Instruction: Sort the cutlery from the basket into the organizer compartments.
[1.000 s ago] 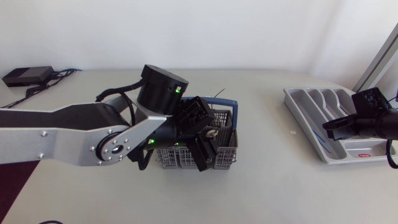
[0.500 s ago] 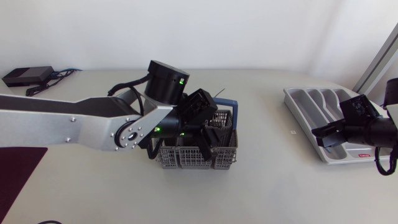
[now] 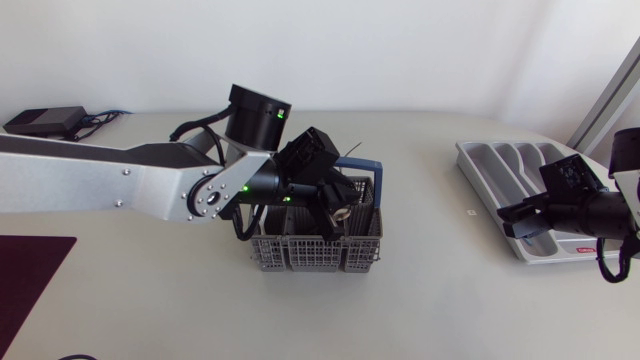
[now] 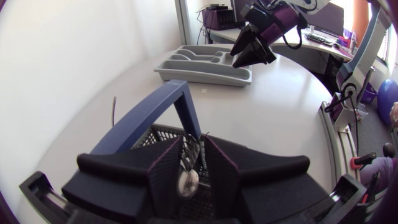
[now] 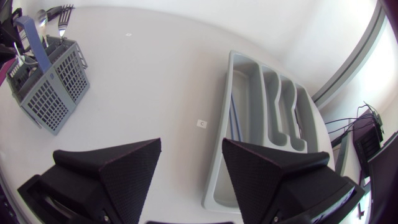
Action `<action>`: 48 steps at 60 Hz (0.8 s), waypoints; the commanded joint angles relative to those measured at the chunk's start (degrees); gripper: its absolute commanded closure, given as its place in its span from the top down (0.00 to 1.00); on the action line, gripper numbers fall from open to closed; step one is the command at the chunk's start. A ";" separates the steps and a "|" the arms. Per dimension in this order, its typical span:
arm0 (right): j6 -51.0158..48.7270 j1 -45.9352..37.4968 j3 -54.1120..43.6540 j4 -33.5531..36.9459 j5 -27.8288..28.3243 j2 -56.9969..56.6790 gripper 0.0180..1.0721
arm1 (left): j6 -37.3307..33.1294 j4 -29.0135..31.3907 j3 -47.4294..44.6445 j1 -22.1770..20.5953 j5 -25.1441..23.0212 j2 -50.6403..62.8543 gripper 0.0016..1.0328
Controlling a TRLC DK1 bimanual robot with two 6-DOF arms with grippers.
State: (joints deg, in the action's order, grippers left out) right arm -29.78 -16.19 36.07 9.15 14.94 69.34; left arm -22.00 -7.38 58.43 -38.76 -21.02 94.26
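The grey mesh cutlery basket (image 3: 300, 262) with a blue handle (image 4: 180, 106) stands mid-table. My left gripper (image 3: 335, 214) hangs over its right half, fingers pointing down into it. In the left wrist view the left gripper (image 4: 189, 158) has its fingers partly closed on either side of a metal spoon (image 4: 188, 180) standing in the basket. Forks (image 5: 56, 12) stick up from the basket (image 5: 46, 93). The grey organizer (image 3: 500, 165) lies at the right. My right gripper (image 3: 515, 212) hovers open and empty at its near left edge. The right wrist view shows the right gripper (image 5: 189, 149) above the organizer (image 5: 261, 124).
A black box with cables (image 3: 45, 122) sits at the back left. A dark mat (image 3: 30, 270) lies at the left front edge. A small white tag (image 3: 470, 213) lies on the table left of the organizer.
My left gripper's fingers have partly closed near the spoon, and its wrist has shifted a little over the basket. My right arm has drifted slightly left, then held still.
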 commanded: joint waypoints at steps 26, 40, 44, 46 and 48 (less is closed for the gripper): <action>1.04 1.07 -2.15 -0.36 -0.88 0.71 0.68 | 1.08 3.95 1.86 1.06 -4.38 1.81 0.05; 1.04 1.86 -2.94 -0.97 -1.67 0.27 0.68 | 1.34 5.53 2.21 1.76 -6.14 1.28 0.03; 0.95 1.95 -3.03 -0.97 -1.67 0.09 0.68 | 1.78 6.23 2.39 2.55 -7.64 0.75 0.03; 0.86 1.95 -3.03 -0.97 -1.67 0.09 0.68 | 2.49 6.50 2.47 3.08 -8.52 0.49 0.03; 0.86 1.95 -3.12 -0.97 -1.67 -0.08 0.68 | 2.93 6.59 2.47 3.34 -9.31 0.31 0.03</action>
State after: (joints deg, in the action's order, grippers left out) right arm -29.78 -14.68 34.48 8.73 13.65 69.43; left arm -20.67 -2.68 60.62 -36.64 -29.30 94.43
